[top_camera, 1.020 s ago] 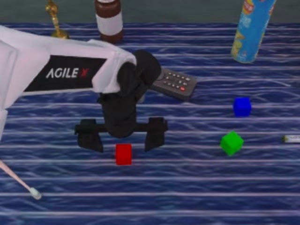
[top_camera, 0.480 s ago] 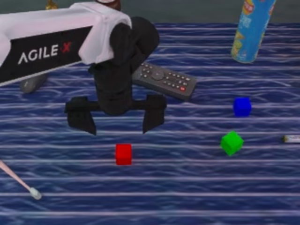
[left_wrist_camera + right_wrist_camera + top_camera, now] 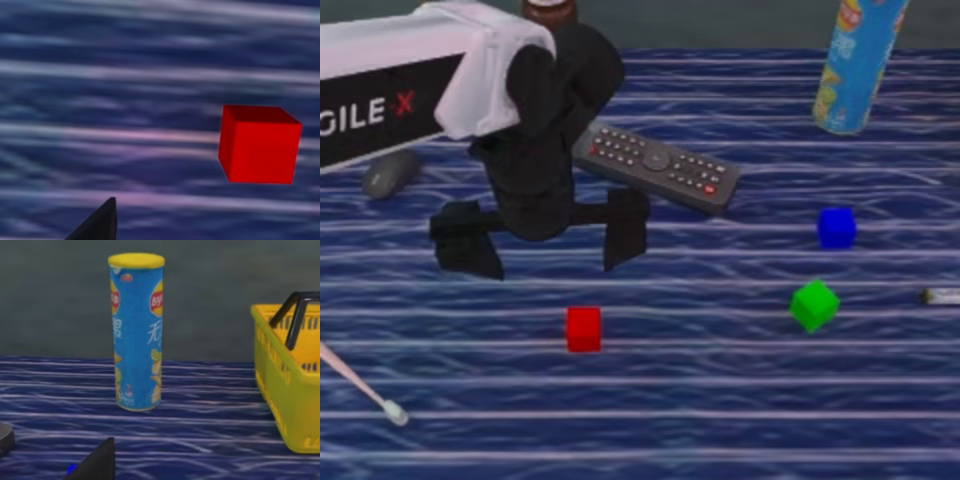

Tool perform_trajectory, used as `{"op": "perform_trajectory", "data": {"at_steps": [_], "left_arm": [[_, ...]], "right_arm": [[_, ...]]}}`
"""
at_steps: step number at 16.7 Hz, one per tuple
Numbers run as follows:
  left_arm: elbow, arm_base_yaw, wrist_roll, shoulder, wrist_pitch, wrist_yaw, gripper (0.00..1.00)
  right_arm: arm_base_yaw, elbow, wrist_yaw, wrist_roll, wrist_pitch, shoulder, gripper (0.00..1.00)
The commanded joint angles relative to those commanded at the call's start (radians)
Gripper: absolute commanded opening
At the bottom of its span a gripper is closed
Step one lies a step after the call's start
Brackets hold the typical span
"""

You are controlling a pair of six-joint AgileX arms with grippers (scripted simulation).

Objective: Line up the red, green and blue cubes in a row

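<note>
The left tool (image 3: 538, 238) hangs wide open and empty above the bench (image 3: 720, 400), up and left of the red cube (image 3: 584, 329). The green cube (image 3: 814, 305) and blue cube (image 3: 837, 227) sit near each other on the right.

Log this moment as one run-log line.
left tool: open, empty, raised left of and behind red cube | red cube: on table, free | green cube, blue cube: right side, unaligned | right arm: out of top view
</note>
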Motion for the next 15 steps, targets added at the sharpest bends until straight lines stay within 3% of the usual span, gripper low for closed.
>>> {"op": "perform_trajectory", "data": {"at_steps": [7,15], "left_arm": [[-0.438,0.216,0.072,-0.559,0.278,-0.008,1.00],[-1.087,0.467,0.332,-1.388,0.686,0.003,1.00]], "right_arm": [[0.121,0.431,0.003,-0.044,-0.296,0.568,1.00],[0.287,0.986,0.004,-0.105,-0.711,1.405,1.00]]}}
